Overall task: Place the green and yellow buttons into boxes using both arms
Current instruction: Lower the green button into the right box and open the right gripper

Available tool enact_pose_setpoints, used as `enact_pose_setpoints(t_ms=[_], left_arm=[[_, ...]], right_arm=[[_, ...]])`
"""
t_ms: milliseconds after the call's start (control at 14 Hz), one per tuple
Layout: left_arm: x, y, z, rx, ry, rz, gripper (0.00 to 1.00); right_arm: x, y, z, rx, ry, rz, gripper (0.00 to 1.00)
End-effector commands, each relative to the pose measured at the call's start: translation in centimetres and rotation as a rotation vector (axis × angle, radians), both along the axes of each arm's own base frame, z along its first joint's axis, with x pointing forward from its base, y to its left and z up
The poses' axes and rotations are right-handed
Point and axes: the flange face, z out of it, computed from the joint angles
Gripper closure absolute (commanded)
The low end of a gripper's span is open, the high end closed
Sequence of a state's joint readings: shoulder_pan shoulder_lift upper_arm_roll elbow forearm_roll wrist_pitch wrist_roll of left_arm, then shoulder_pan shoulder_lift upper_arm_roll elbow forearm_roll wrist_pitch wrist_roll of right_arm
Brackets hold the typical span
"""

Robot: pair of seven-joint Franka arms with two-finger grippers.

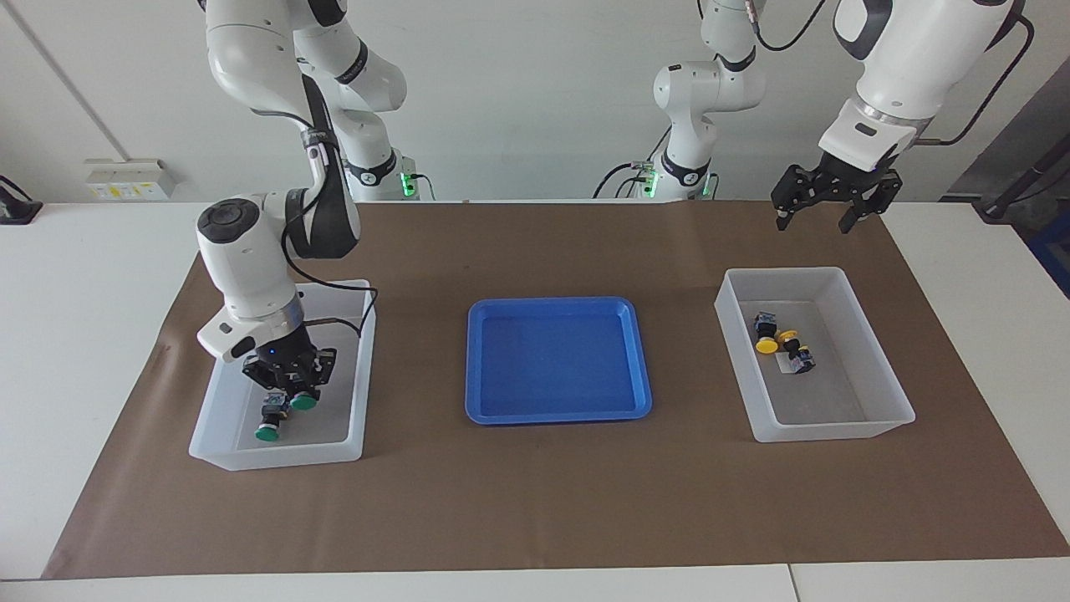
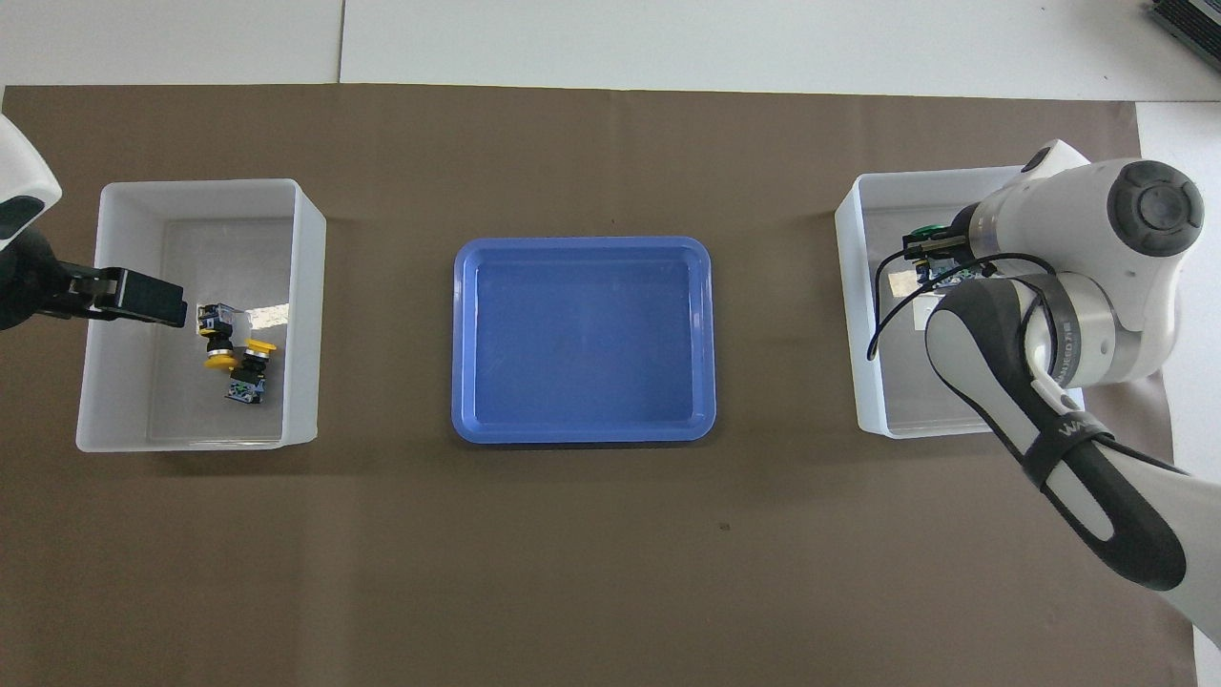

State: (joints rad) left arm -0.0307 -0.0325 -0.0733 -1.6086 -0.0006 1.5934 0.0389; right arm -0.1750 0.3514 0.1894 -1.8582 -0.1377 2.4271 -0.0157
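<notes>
Facing view — green button at right tool tips.

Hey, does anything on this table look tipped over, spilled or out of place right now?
Nothing spilled or damaged. The two yellow-capped push-button switches lie tipped on their sides, touching, in the translucent white plastic bin at the left arm's end. The shallow blue plastic tray sits square between the bins.

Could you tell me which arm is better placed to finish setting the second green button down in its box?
Right: the right gripper is down inside the box with a green button at its fingertips. The left gripper waits above the other box.
</notes>
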Motion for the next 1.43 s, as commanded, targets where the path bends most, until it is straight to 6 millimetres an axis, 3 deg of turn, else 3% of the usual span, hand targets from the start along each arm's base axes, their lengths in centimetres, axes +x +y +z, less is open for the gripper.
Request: enact_pose_setpoints(t_ms=[0,214,286,357,429,500,643,929,1071,1357], left_arm=[[-0.5,0.3,0.2,-0.013,0.013,0.006,0.00],[-0.5,0.3,0.2,-0.013,0.013,0.006,0.00],[-0.5,0.3,0.2,-0.013,0.013,0.006,0.00],[-0.5,0.3,0.2,-0.013,0.013,0.006,0.00],[-0.5,0.3,0.2,-0.013,0.013,0.006,0.00],[-0.5,0.3,0.1,-0.013,0.014,0.006,0.00],[-0.5,0.3,0.2,-0.013,0.013,0.006,0.00],[-0.5,0.3,0.1,-0.013,0.014,0.006,0.00],[-0.5,0.3,0.2,-0.013,0.013,0.006,0.00],[-0.5,0.3,0.2,-0.013,0.013,0.006,0.00]], right_arm=[[0.7,-2.6,-1.4,0.008,-0.035,0.018,1.00],[1.2,-3.5,-3.4,0.019,-0.051,0.003,1.00],[1.3,-3.5,-4.1,0.024,-0.047,-0.002,0.83],[1.3,-3.1,-4.4,0.027,-0.045,-0.001,0.52],[1.4,-3.0,-4.2,0.026,-0.048,0.000,0.13],[1.5,-3.0,-4.0,0.025,-0.051,0.000,0.00],[1.6,-2.8,-2.6,0.022,-0.061,0.001,0.00],[0.9,-2.0,3.0,0.022,-0.030,-0.066,0.00],[0.0,0.2,6.2,0.024,-0.009,-0.110,0.00],[-2.2,2.5,15.1,0.010,0.039,-0.166,0.00]])
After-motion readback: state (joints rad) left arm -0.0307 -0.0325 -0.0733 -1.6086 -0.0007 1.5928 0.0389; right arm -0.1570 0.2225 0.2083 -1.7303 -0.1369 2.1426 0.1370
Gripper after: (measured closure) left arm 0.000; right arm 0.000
